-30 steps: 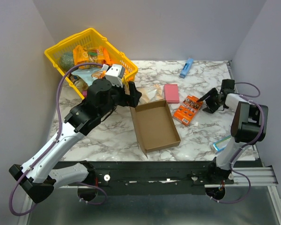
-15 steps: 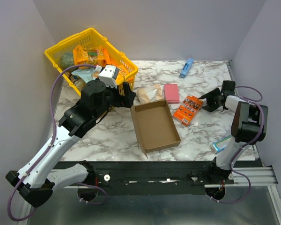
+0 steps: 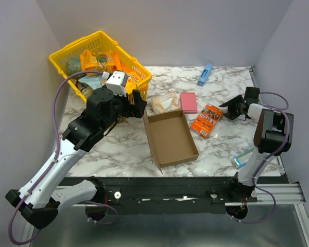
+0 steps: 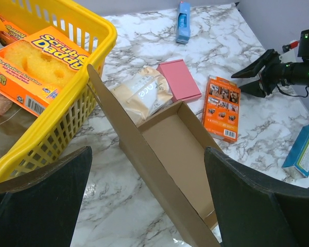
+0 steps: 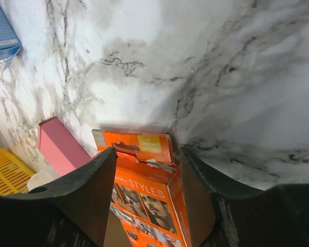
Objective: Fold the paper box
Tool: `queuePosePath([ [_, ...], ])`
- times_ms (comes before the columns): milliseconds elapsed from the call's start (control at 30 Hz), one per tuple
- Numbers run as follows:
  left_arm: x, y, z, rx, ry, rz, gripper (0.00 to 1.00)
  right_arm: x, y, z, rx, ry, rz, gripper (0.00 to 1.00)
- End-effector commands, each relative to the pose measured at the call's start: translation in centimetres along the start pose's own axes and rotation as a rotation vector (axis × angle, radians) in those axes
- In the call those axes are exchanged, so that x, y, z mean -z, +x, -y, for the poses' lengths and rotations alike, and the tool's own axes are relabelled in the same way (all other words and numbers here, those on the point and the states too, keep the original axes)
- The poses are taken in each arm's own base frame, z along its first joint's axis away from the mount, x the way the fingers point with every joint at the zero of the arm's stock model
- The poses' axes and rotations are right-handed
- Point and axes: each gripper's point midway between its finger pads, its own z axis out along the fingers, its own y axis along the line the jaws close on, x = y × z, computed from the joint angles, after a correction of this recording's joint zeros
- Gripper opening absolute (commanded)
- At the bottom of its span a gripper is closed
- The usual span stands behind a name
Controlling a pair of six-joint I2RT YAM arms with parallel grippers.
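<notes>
Brown cardboard forms the box (image 3: 171, 138). It lies open-topped on the marble table (image 3: 118, 146), directly ahead of and below the left gripper (image 3: 139, 99).

Left gripper:
- Jaws are at full spread and hold nothing.
- In the wrist view, the box's tall side wall runs along the centre line between the two fingers (image 4: 38, 203). No contact with either finger shows.
- A yellow basket (image 4: 105, 38) sits to the left of this gripper, close against that wall.
- A wrapped packet (image 4: 144, 92) and a pink case (image 4: 180, 80) lie side by side ahead of the gripper, just past the box's far end.

Right gripper (image 5: 148, 152):
- Jaws are partly parted, low over the table.
- They straddle the near end of an orange carton (image 3: 206, 119), with one finger on each side.
- Whether the fingers press on the carton cannot be told.
- The box lies beyond the carton from this gripper, apart from the gripper but close against the carton.
</notes>
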Motion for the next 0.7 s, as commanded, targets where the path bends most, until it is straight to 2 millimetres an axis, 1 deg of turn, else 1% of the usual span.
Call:
queuePosePath([
  [0, 0.7, -1.0, -0.8, -0.006, -0.029, 0.027, 0.99, -1.3, 0.4, 0.1, 0.042, 0.002, -0.049, 0.59],
  [167, 0.9, -1.6, -1.1, -0.005, -0.037, 0.041, 0.99, -1.5, 0.9, 0.0, 0.083, 0.002, -0.081, 0.57],
  [233, 1.1, -1.7, -1.3, -0.003, -0.043, 0.046, 0.99, -1.6, 0.8, -0.5, 0.107, -0.009, -0.092, 0.41],
  [267, 1.2, -1.8, -1.4, -0.007, -0.046, 0.048, 0.99, -1.7, 1.0, -0.6, 0.127, -0.019, -0.103, 0.35],
  [300, 1.2, -1.9, -1.6, -0.007, -0.051, 0.051, 0.99, -2.1, 1.8, -0.5, 0.132, -0.033, -0.143, 0.33],
  [333, 1.3, -1.9, -1.7, -0.008, -0.055, 0.052, 0.99, -2.2, 1.9, -1.0, 0.141, -0.053, -0.159, 0.30],
  [367, 1.3, -2.1, -1.8, -0.008, -0.059, 0.055, 0.99, -2.2, 2.4, -1.2, 0.149, -0.059, -0.180, 0.22],
  [433, 1.4, -2.0, -2.0, -0.009, -0.066, 0.053, 0.99, -2.1, 2.5, -1.3, 0.181, -0.061, -0.177, 0.19],
  [533, 1.6, -2.1, -2.1, -0.006, -0.068, 0.057, 0.99, -1.6, 2.9, -1.4, 0.213, -0.066, -0.185, 0.05],
  [567, 1.7, -2.0, -2.2, -0.008, -0.070, 0.056, 0.99, -1.5, 3.3, -1.1, 0.221, -0.064, -0.194, 0.03],
  [667, 1.8, -2.0, -2.4, -0.006, -0.074, 0.057, 0.99, -0.5, 3.8, -1.2, 0.249, -0.086, -0.210, 0.03],
])
